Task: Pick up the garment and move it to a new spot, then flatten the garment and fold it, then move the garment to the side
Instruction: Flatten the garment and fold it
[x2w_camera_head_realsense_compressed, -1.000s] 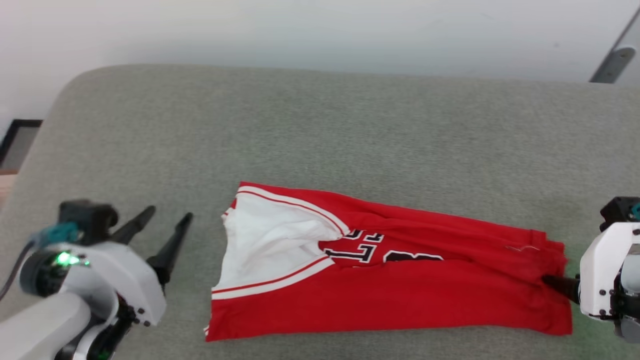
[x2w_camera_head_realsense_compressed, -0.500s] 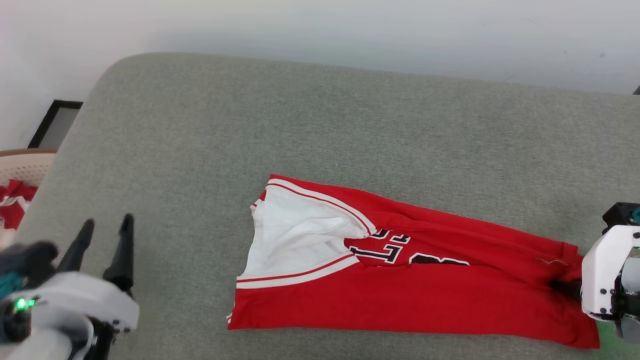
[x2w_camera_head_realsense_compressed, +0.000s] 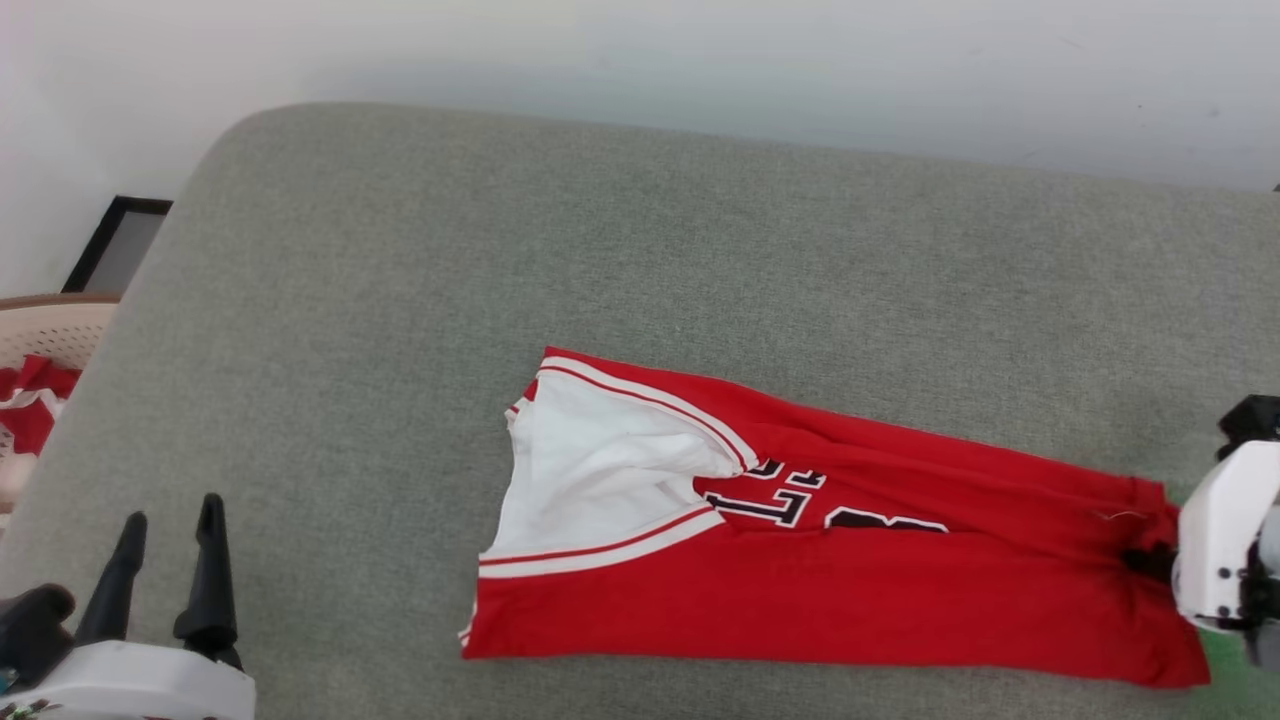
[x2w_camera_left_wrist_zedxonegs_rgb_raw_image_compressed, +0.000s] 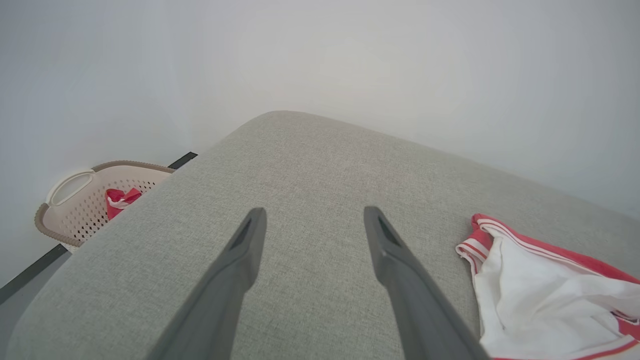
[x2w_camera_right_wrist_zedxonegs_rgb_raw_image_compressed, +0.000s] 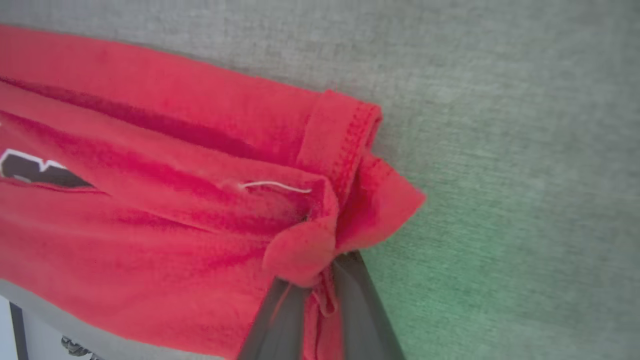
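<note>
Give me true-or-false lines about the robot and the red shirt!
The right gripper is pinching the red jersey's edge. True.
The left gripper is holding the jersey too. False: it is open over the bare grey cushion, apart from the jersey.
The jersey lies in the laundry basket. False: it lies on the cushion; the basket stands beside the cushion.
The jersey's white part is at the end nearer the left gripper. True.

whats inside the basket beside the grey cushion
A red-and-white cloth lies in the basket. The cushion hides the rest of its inside, so more cannot be told.
</note>
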